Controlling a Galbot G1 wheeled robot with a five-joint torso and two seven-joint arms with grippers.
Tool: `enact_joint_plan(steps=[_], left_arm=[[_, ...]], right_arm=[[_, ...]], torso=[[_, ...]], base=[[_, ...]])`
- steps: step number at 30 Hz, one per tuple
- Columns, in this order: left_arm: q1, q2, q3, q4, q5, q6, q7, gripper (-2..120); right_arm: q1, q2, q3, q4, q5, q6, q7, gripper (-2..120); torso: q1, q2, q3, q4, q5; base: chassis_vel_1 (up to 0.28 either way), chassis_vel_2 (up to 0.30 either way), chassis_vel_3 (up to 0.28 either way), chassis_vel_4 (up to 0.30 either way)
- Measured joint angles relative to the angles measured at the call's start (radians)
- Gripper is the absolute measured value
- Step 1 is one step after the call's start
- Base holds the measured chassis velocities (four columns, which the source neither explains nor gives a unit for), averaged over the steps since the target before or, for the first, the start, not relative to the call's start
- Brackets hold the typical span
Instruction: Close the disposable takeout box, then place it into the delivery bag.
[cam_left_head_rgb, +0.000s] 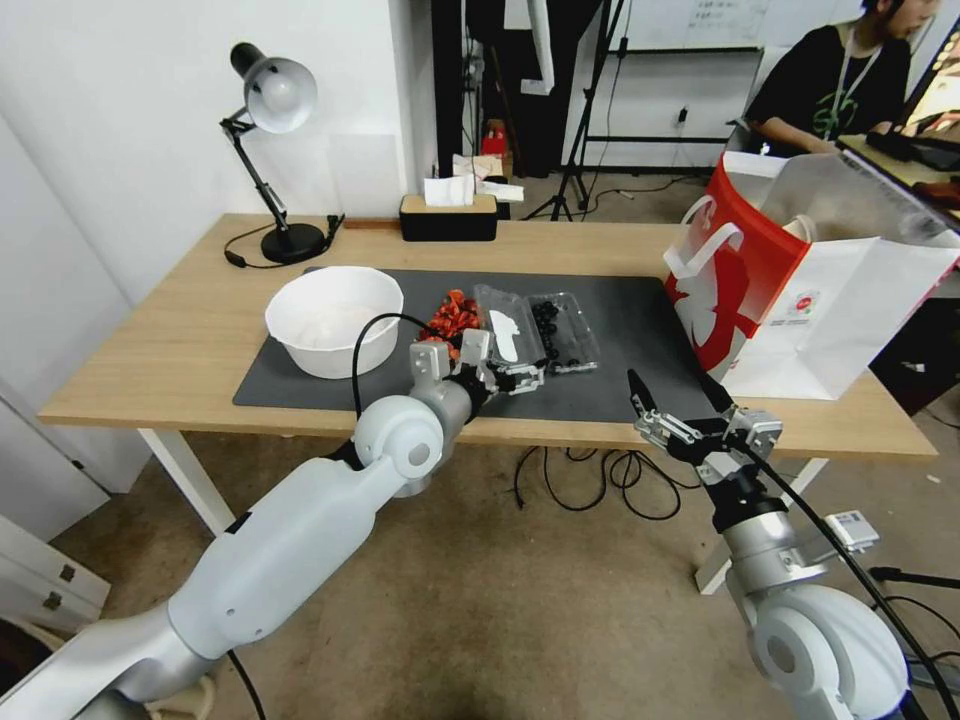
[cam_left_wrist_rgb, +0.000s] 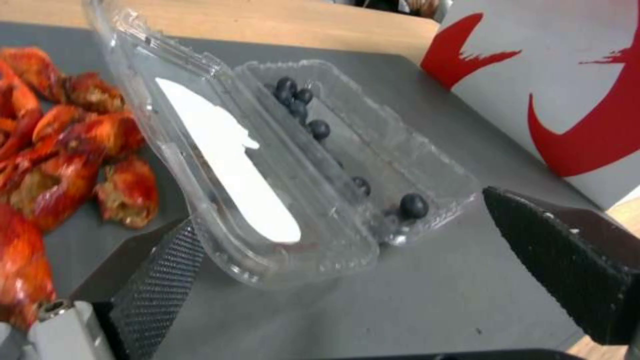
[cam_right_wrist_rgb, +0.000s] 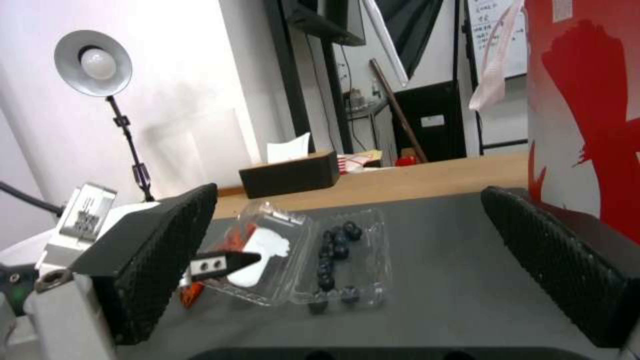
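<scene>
The left gripper (cam_left_head_rgb: 505, 378), fingers apart, sits at the near end of the disposable takeout box (cam_left_head_rgb: 537, 330); in the left wrist view one finger lies just under the raised lid's near corner, and the other stands clear beside the tray, so the fingers straddle the box's near end without clamping it. The box (cam_left_wrist_rgb: 280, 165) is open: its lid, bearing one white oblong piece (cam_left_wrist_rgb: 230, 157), tilts up from the hinge, while the tray lies flat on the dark mat (cam_left_head_rgb: 640, 320) ahead of the fingers. The right gripper (cam_left_head_rgb: 683, 400), also spread wide and empty, hovers at the table's near edge, with the box well ahead of it and the delivery bag (cam_left_head_rgb: 800, 290) close on its outer side. Progress, as judged: closing appears to be just beginning, since the lid is neither folded over nor latched, and the bagging step is wholly undone; the bag stands upright with its mouth open. Counts: one clamshell box; one bag; roughly a dozen dark round berries (cam_left_wrist_rgb: 413, 205) in the tray, some too crowded to separate; one white bowl (cam_left_head_rgb: 333, 320); one heap of red crayfish pieces (cam_left_head_rgb: 452, 315) beyond the left gripper's outer finger.
</scene>
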Motion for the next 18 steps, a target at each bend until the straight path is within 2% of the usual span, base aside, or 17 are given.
enact_joint_plan(steps=[18], left_arm=[[-0.075, -0.010, 0.044, 0.013, 0.000, 0.006, -0.001, 100]], right_arm=[[-0.008, 0.013, 0.006, 0.005, -0.001, 0.003, 0.000, 100]], torso=[[0.000, 0.000, 0.000, 0.0001, 0.0000]], base=[[0.000, 0.000, 0.000, 0.000]])
